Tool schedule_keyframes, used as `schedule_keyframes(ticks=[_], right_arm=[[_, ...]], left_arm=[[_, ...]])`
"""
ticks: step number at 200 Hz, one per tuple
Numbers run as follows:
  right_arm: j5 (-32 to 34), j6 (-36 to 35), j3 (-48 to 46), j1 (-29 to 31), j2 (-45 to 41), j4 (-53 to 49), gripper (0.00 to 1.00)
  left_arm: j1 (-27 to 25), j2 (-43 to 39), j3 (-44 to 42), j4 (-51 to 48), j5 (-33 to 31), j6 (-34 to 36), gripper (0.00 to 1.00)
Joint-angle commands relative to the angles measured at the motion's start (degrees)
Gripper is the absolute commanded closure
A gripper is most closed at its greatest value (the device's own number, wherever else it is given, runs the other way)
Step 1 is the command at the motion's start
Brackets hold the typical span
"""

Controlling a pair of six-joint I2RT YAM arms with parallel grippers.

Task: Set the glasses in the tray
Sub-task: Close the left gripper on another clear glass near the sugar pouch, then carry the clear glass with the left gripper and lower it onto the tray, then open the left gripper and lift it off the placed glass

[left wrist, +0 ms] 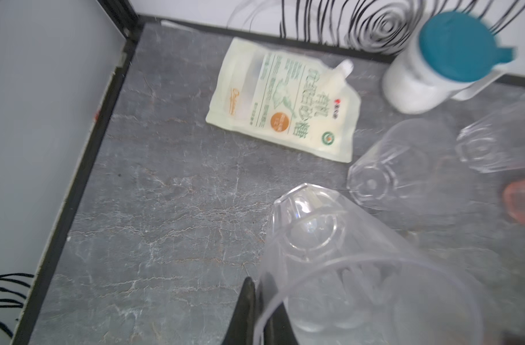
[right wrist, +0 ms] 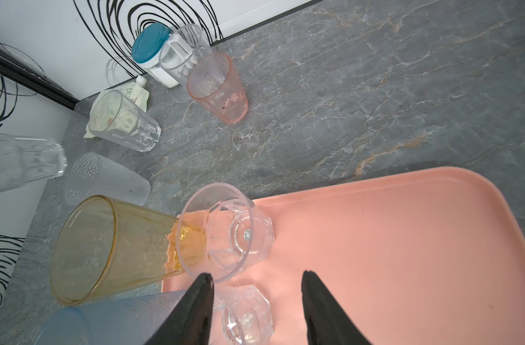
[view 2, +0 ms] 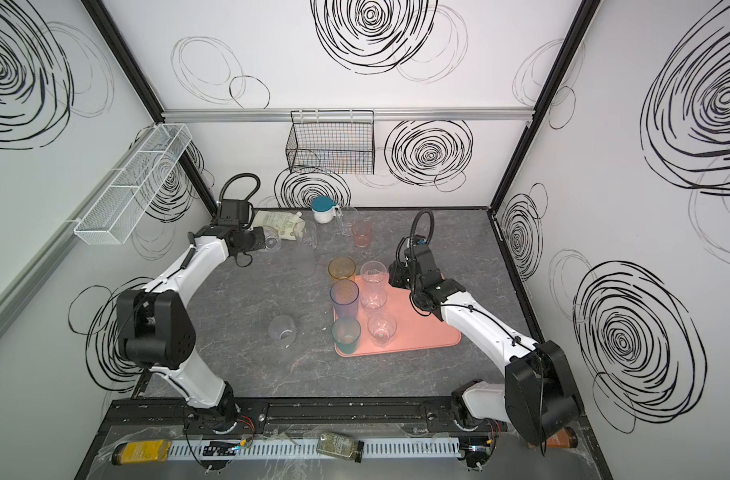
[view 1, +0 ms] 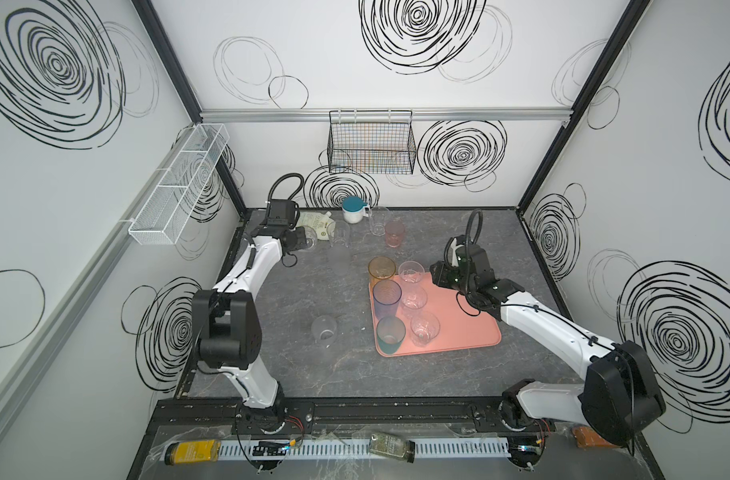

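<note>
Clear tumbler pinched by rim in your left gripper; in a top view tray lies lower right; right gripper half-open, empty.

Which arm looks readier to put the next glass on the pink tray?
Left, probably. The left pincer is shut on the rim of a clear glass near the far-left corner, so it only needs to carry it over. The right pincer hangs open and empty above the tray.
</note>
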Motion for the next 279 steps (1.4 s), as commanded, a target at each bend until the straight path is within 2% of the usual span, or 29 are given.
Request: schedule_keyframes(ticks=[1,27,53,72,91,125,152,198,205,248,279], right_arm=[[-1.2,-0.4,1.3,-2.7,-1.6,-1.1,0.48],[-4.1,1.5,1.6,-7.0,-3.3,-1.5,0.48],[-4.8,2.2,0.3,-10.8,-6.1,-0.6,0.48],[-5.4,2.5,-0.5,-13.9,-7.5,-1.8,0.48],[-5.5,2.7,-1.8,-16.4,-9.3,-2.9,0.48],[-5.5,2.9,-4.2,-17.8,-11.4,-3.9,0.48],[-5.6,1.8,-5.2,-17.8,-11.0,-5.5,0.48],[-8.0,1.2,-7.1,-17.9,-9.9,-5.6,0.47],[-8.2,1.3,-7.2,-17.9,-9.5,-5.9,0.47],[-11.6,2.1,-9.7,-19.2,-8.7,-6.3,0.47],[-14.1,2.7,-11.7,-19.7,-8.8,-7.6,0.47]], left_arm=[[-8.6,-5.3,3.6,-1.8,-0.9,0.4,1.0],[-19.5,-3.5,11.8,-4.6,-1.5,-1.1,1.0],[-32.4,4.2,19.8,-4.5,-0.5,-1.6,1.0],[-38.5,12.6,26.7,-6.4,1.8,-1.6,1.0],[-42.2,19.5,32.1,-6.5,2.1,-1.3,1.0],[-46.0,32.9,44.4,-11.5,1.7,0.5,1.0],[-47.2,38.0,46.8,-13.2,1.0,1.6,1.0],[-47.6,41.5,46.8,-14.9,1.3,3.2,0.98],[-47.6,41.6,46.8,-14.9,1.3,3.3,0.91],[-47.3,41.4,45.7,-14.0,0.8,2.9,0.74],[-47.3,39.1,43.9,-12.1,1.5,2.4,0.7]])
